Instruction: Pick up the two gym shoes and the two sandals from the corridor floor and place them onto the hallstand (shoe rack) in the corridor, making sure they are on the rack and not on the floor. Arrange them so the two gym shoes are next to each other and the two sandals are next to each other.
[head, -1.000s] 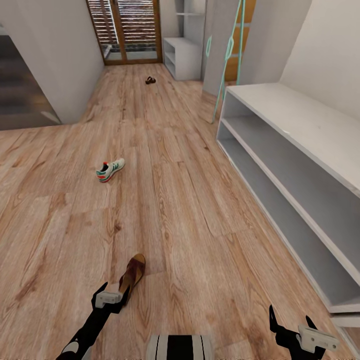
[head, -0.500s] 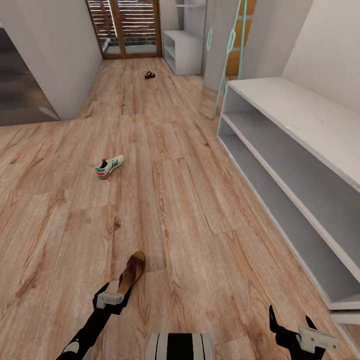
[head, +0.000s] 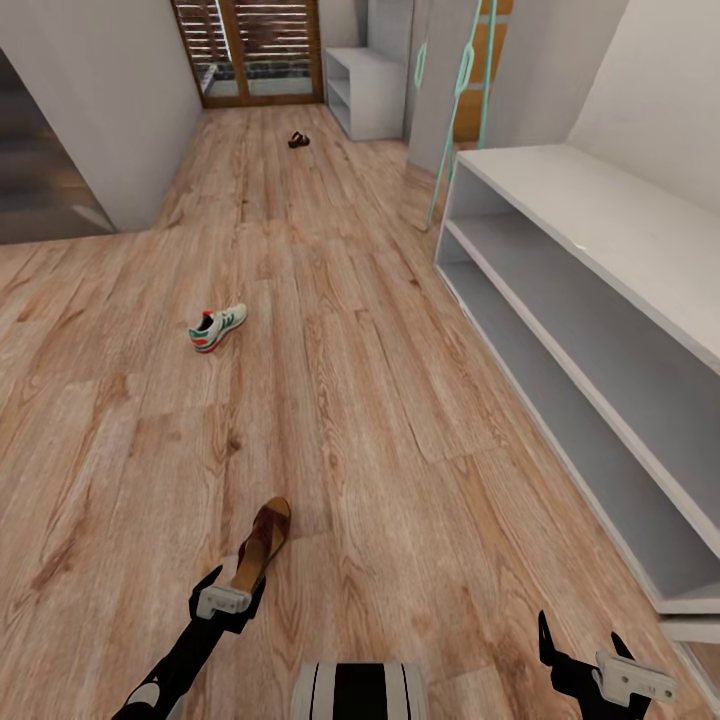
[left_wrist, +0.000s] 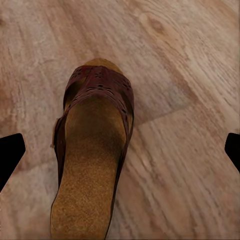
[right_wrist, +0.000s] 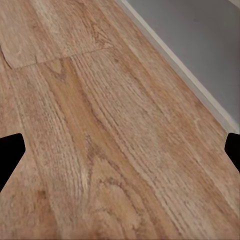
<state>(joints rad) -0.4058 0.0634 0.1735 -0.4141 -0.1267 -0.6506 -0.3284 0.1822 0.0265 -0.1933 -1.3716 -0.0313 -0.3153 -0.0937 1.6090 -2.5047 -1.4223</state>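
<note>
One dark brown sandal (head: 264, 541) lies on the corridor floor (head: 380, 420) just ahead of my left gripper (head: 225, 598). In the left wrist view that sandal (left_wrist: 92, 155) sits between the spread fingertips (left_wrist: 10, 156), and the left gripper (left_wrist: 120, 152) is open above it. A white gym shoe (head: 218, 327) with green stripes lies farther up the floor on the left. The other sandal (head: 298, 139) is far down the corridor. The hallstand (head: 600, 230) runs along the right, its tiers bare. My right gripper (head: 583, 648) hangs open over bare planks (right_wrist: 100, 150) near the hallstand's base (right_wrist: 200, 55).
A slim teal ladder-like frame (head: 457, 95) leans past the hallstand's far end. A small white cabinet (head: 365, 90) and a slatted wooden door (head: 250, 50) close the corridor's end. A grey wall corner (head: 130, 120) juts in at left.
The whole picture has slid slightly upward, so the camera has moved. Both arms and the shoes keep their places.
</note>
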